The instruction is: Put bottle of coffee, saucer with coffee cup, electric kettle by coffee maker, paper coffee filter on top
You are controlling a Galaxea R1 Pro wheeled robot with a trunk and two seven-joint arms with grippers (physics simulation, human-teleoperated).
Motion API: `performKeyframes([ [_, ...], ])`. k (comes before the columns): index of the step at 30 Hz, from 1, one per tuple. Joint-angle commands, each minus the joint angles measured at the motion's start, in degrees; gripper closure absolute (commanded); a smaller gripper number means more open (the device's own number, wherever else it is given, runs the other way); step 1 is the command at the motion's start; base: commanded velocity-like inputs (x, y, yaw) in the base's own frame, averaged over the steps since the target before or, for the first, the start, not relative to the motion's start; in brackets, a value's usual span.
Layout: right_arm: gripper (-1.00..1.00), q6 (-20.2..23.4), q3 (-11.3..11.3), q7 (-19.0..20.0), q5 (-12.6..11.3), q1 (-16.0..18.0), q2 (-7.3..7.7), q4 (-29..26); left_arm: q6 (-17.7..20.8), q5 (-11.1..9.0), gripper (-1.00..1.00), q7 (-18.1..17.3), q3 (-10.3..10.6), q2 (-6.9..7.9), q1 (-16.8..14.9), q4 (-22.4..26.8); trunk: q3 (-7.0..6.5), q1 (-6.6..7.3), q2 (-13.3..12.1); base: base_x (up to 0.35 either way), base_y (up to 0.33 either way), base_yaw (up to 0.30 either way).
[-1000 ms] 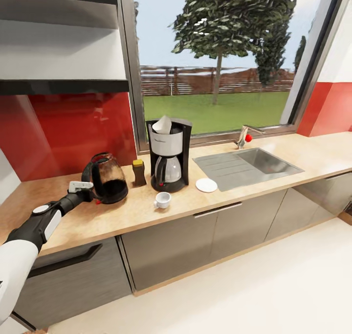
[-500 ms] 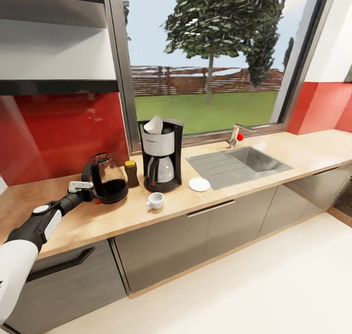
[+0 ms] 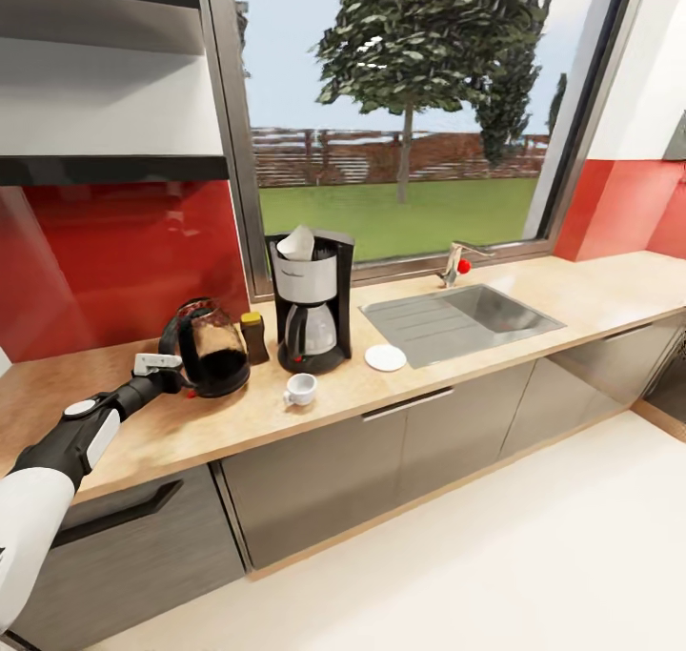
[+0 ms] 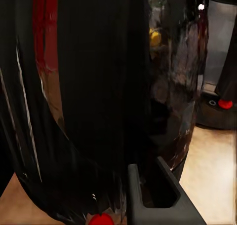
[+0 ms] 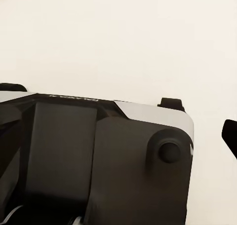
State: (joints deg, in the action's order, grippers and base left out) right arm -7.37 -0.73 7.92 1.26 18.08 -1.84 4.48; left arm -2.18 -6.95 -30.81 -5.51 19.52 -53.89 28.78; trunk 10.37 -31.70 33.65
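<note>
Electric kettle at coffee maker's 9 o'clock; left hand at handle, grip state unclear. Set flat on desk, release gently.

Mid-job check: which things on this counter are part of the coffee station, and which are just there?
Job: coffee maker, paper filter on top of it, coffee bottle, electric kettle at the left claw, coffee cup, saucer (cup not yet on it).

Not the job: sink, tap, shelves.
</note>
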Motion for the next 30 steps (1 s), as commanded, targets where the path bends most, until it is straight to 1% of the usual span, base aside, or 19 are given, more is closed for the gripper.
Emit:
performKeyframes([
  [1, -1.0, -0.4, -0.1, 0.1, 0.1, 0.1, 0.0, 0.3, 0.0, -0.5, 1.0, -0.4, -0.2, 0.0, -0.1, 0.0, 0.09, -0.02, 0.1, -0.008, 0.0, -0.198],
  [3, -1.0, -0.4, -0.1, 0.1, 0.1, 0.1, 0.0, 0.3, 0.0, -0.5, 1.0, -0.4, -0.1, -0.02, -0.1, 0.0, 0.09, -0.02, 0.1, -0.003, 0.0, -0.173],
  [9, -1.0, -0.4, -0.1, 0.1, 0.1, 0.1, 0.0, 0.3, 0.0, -0.5, 1.0, -0.4, -0.1, 0.0, -0.1, 0.0, 0.09, -0.02, 0.1, 0.0, 0.0, -0.028],
  [15, -1.0, -0.4, -0.1, 0.1, 0.1, 0.1, 0.0, 0.3, 0.0, -0.5, 1.0, -0.4, -0.1, 0.0, -0.1, 0.0, 0.09, -0.02, 0.1, 0.0, 0.0, -0.226],
  [22, -1.0, -0.4, -0.1, 0.1, 0.1, 0.1, 0.0, 0.3, 0.0, -0.5, 1.0, -0.4, -0.1, 0.0, -0.1, 0.0, 0.09, -0.02, 0.1, 0.0, 0.0, -0.039],
  [26, -1.0, -0.4, -0.1, 0.1, 0.1, 0.1, 0.0, 0.3, 0.0, -0.5, 1.0, -0.4, -0.1, -0.03, -0.1, 0.0, 0.09, -0.02, 0.1, 0.0, 0.0, -0.206],
  [30, -1.0, -0.4, -0.1, 0.1, 0.1, 0.1, 0.0, 0.3, 0.0, -0.4, 1.0, -0.4, -0.1, -0.06, -0.1, 0.0, 0.09, -0.02, 0.1, 0.0, 0.0, -0.049],
])
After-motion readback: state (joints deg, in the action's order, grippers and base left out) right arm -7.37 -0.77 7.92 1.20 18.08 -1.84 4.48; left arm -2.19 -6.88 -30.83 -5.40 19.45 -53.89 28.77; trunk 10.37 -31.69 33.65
